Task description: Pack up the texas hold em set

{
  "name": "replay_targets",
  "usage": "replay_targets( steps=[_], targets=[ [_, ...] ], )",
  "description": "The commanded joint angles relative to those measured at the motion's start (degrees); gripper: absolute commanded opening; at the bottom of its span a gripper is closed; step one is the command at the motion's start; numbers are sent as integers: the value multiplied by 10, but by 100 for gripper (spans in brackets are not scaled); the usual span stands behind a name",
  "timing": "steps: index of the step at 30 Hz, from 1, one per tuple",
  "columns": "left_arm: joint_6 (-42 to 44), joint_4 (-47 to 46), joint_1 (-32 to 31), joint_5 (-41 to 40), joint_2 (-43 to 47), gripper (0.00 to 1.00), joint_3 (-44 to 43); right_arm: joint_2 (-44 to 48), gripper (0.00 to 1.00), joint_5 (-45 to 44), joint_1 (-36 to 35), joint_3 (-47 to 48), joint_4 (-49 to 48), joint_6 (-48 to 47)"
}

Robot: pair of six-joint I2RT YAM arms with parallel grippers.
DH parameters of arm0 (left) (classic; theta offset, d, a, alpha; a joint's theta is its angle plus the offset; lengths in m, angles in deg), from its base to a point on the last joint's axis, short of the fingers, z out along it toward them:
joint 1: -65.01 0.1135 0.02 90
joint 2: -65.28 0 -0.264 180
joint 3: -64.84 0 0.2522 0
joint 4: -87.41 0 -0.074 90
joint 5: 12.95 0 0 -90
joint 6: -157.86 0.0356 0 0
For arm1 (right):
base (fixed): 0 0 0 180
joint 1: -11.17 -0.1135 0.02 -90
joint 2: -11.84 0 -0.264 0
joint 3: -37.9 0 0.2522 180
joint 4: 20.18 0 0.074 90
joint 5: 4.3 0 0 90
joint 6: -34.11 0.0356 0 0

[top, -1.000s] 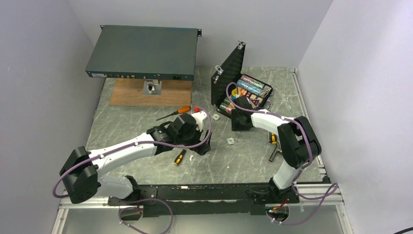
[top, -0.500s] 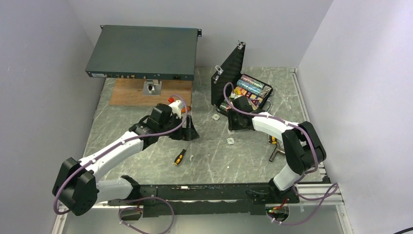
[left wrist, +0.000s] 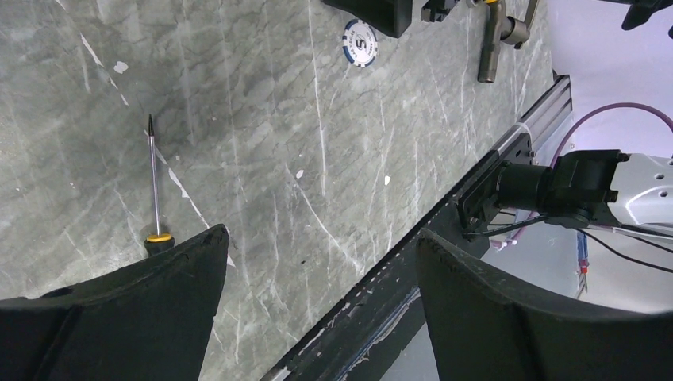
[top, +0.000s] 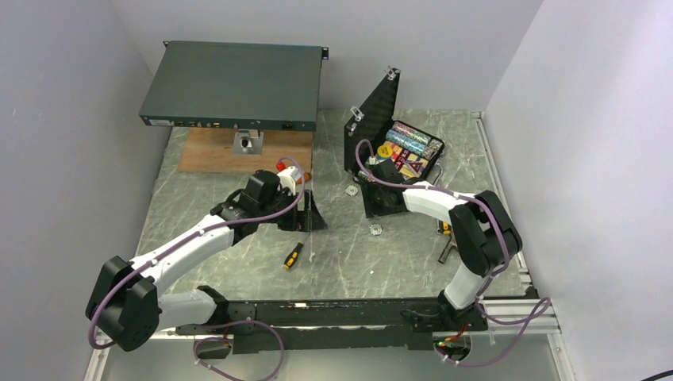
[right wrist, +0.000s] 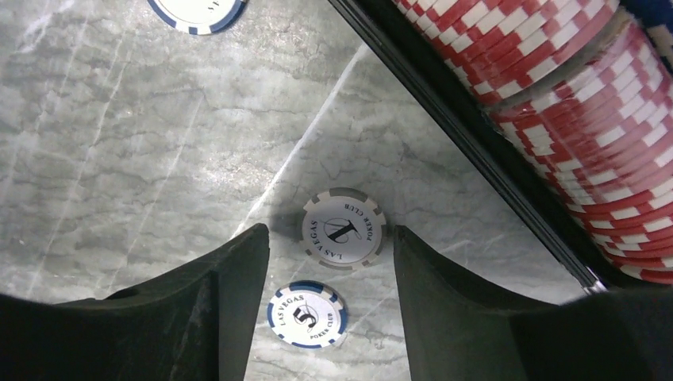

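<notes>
Jaws on both arms stand parted and hold nothing. Seen from its own camera, the right gripper point(right wrist: 329, 258) straddles a white chip point(right wrist: 344, 230) lying flat on the stone table point(right wrist: 103, 159), with a strip of bare stone on either side between chip and fingers; whether the tips touch the table cannot be told. A blue chip point(right wrist: 307, 314) lies just beside the white one at 7 o'clock, and a second blue chip point(right wrist: 197, 9) is cut off by the frame at 11 o'clock. The black wall of the case point(right wrist: 492, 151) runs from 12 to 4 o'clock, near the white chip, with red chips point(right wrist: 571, 95) stacked in rows behind it. From above, the case sits open toward 1 o'clock on the table, its lid point(top: 374, 107) upright on the 10 o'clock side and coloured rows point(top: 409, 143) inside. The left gripper point(left wrist: 321, 242) hangs over bare stone near the table's middle, a screwdriver point(left wrist: 153, 178) at 9 o'clock in its view and open table reaching to the rail point(left wrist: 373, 317) at 5 o'clock. A rack unit point(top: 234, 79) stands well apart at 11 o'clock.
</notes>
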Motion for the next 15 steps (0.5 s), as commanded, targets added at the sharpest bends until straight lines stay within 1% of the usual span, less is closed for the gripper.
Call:
replay_targets(
  steps=[1, 4, 6, 8, 10, 15],
  targets=[
    [-4, -22, 0, 14, 5, 89, 3, -20, 58, -15, -10, 19, 9, -4],
    [-1, -16, -1, 10, 9, 89, 3, -24, 48, -13, -13, 14, 10, -4],
    [0, -15, -1, 11, 9, 89, 3, -27, 46, -17, -16, 16, 18, -3],
    [0, -15, 0, 11, 8, 89, 2, -24, 47, -31, -23, 17, 27, -6],
    [0, -16, -1, 12, 6, 89, 1, -19, 53, -40, -29, 17, 34, -11],
    [3, -16, -1, 16, -2, 89, -3, -18, 54, -54, -38, 24, 63, -20]
  ],
)
